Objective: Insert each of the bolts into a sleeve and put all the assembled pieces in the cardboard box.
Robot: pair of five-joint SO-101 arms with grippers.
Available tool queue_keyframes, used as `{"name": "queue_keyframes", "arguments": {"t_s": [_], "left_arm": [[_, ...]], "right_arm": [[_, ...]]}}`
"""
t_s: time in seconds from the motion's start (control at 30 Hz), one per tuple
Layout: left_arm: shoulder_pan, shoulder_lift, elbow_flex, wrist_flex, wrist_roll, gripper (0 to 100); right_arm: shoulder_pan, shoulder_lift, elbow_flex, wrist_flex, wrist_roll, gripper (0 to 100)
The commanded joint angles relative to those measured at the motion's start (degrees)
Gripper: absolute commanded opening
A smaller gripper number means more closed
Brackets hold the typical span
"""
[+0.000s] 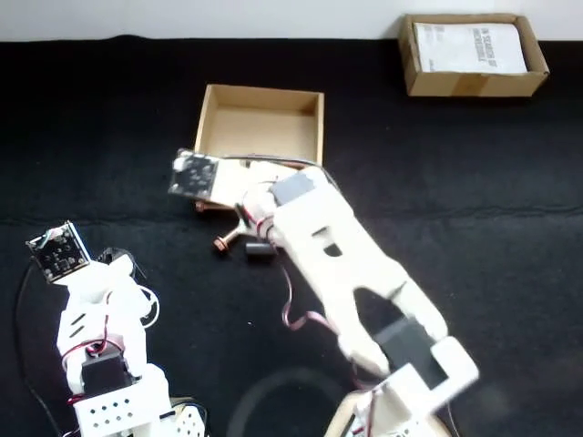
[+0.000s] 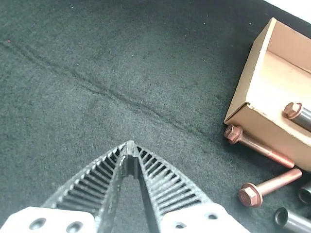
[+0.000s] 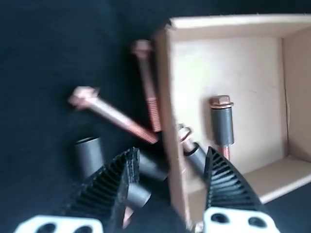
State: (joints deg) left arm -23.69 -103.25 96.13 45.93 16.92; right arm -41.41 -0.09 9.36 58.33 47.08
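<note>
While my left arm sits folded at the lower left of the high view, my right arm stretches from the lower right diagonally up to the cardboard box at upper centre. My left claw is closed, its tips meeting over the bare black counter, with nothing between them. My right claw stands about half open, one finger on each side of the box's near wall.

Inside the box lies an assembled piece, a bolt in its sleeve. A second assembled piece sits against the wall between my fingers, too blurred for me to say whether either finger touches it. Outside that wall two loose bolts lie on the counter. Bare sleeves lie close by them, one partly hidden behind my finger.

From above, my right wrist covers the claw and the box's near corner. Another box sits at the upper right, well apart.
</note>
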Motion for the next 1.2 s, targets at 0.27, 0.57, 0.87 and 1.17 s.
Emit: {"name": "queue_keyframes", "arguments": {"t_s": [0.27, 0.57, 0.87, 1.17], "left_arm": [[0.66, -0.4, 0.92, 1.67, -0.26, 1], [0.66, -0.4, 0.92, 1.93, -0.26, 1], [-0.57, -0.4, 0.92, 1.85, -0.26, 1], [-0.48, -0.4, 0.92, 1.67, -0.26, 1]], "right_arm": [[-5.58, -10.51, 0.66, 16.04, -8.35, 19.8], [-5.14, -8.31, 14.64, -0.84, -4.4, 19.8], [-1.36, 6.46, 5.23, -3.47, -4.22, 19.8], [-0.92, 19.56, -2.15, -3.3, -4.57, 19.8]]}}
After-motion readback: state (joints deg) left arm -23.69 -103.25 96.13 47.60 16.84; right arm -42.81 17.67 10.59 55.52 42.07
